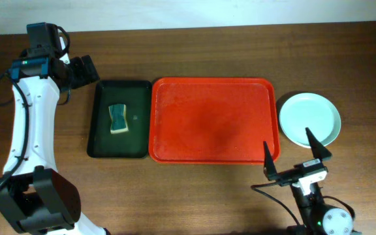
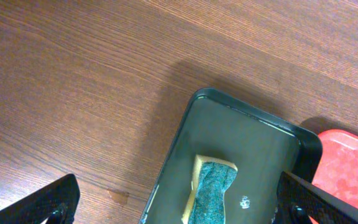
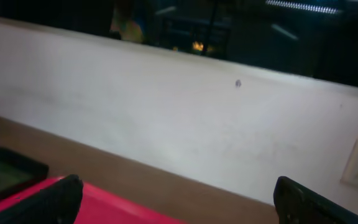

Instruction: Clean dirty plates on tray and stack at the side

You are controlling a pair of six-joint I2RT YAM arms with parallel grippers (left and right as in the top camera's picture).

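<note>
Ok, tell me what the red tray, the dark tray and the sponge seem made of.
Red tray: likely plastic, matte, with a fine pebbled texture up close. Dark tray: probably plastic too, glossy, with light glints along its rim. Sponge: soft foam, a yellow base under a rough green scouring layer.

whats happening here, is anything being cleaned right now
Nothing is being handled at this moment. The red tray is bare, and the plates sit on the table to its right, seemingly stacked with a pale mint one on top. The sponge lies in the dark tray. The left gripper and right gripper are both open and hold nothing.
</note>
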